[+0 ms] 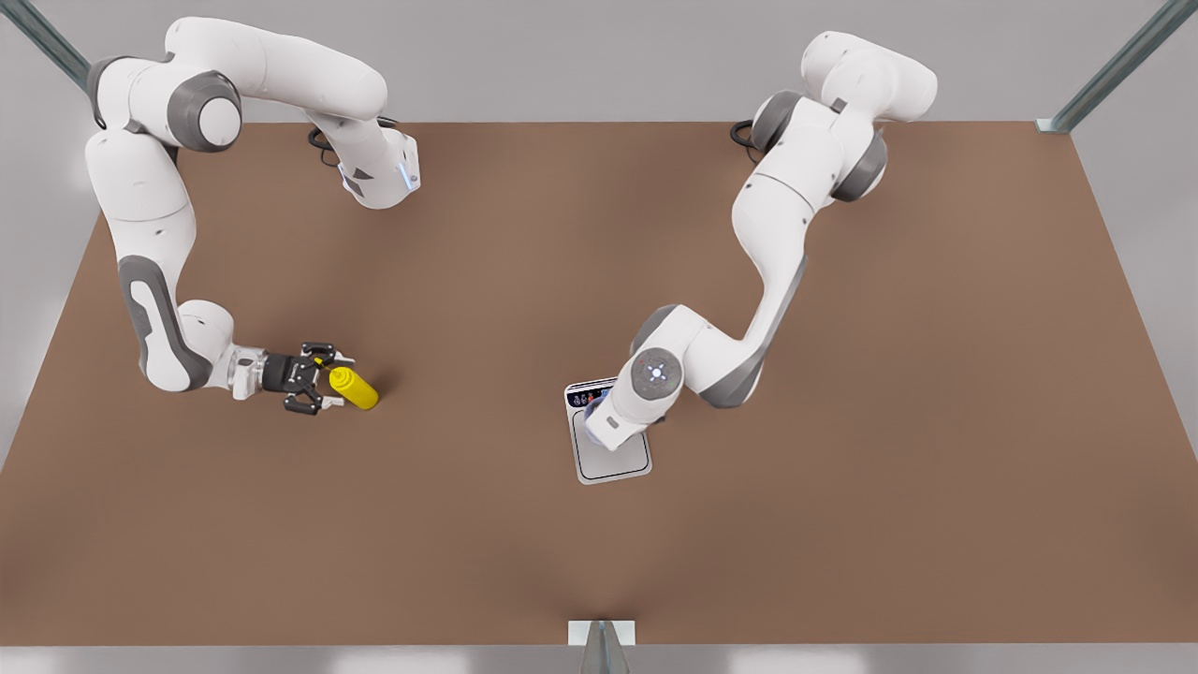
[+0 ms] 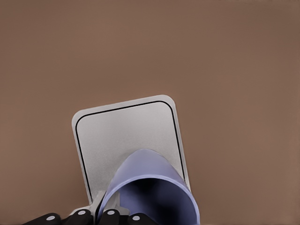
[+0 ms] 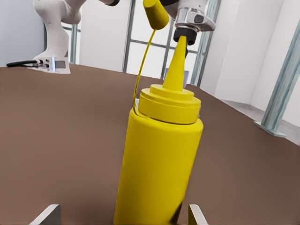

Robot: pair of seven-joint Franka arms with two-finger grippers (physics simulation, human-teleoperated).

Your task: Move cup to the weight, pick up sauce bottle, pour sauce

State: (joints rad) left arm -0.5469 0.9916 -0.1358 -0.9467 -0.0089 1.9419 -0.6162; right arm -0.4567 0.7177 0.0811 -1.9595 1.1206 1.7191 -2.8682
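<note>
Weight (image 1: pixel 613 454), sauce bottle (image 1: pixel 356 388) and cup (image 2: pixel 152 187) all on or over one broad brown table (image 1: pixel 842 468). Largest upon it, two white arms, each rooted at the far edge and bent down toward the surface. Left arm (image 1: pixel 777 243) on the front view's right, with its wrist low above the weight. Right arm (image 1: pixel 150 262) on the front view's left, reaching sideways, close to the tabletop, to the sauce bottle.

Next in size, the weight: flat and silver-grey with rounded corners, lying near the middle of the table. Button strip and blue display at its far end, partly hidden beneath the left wrist. Thin dark line around the platform in the left wrist view.

Then the sauce bottle: bright yellow, standing upright on the bare table well apart from the weight. Pointed nozzle uncovered, with a small yellow cap dangling beside it on a thin tether.

Then the cup: pale lavender-blue with a darker inside, over the display half of the platform and narrower than it. Probably resting on the platform, though its base lies hidden from sight.

Smallest, the grippers. Left gripper (image 2: pixel 91 218) right against the cup; cannot tell whether clamped on it or let go. Right gripper (image 1: pixel 328 379) spread wide around the lower body of the bottle, with one pad (image 3: pixel 198 214) just beside the yellow wall and the other clearly apart from it, so nothing gripped
</note>
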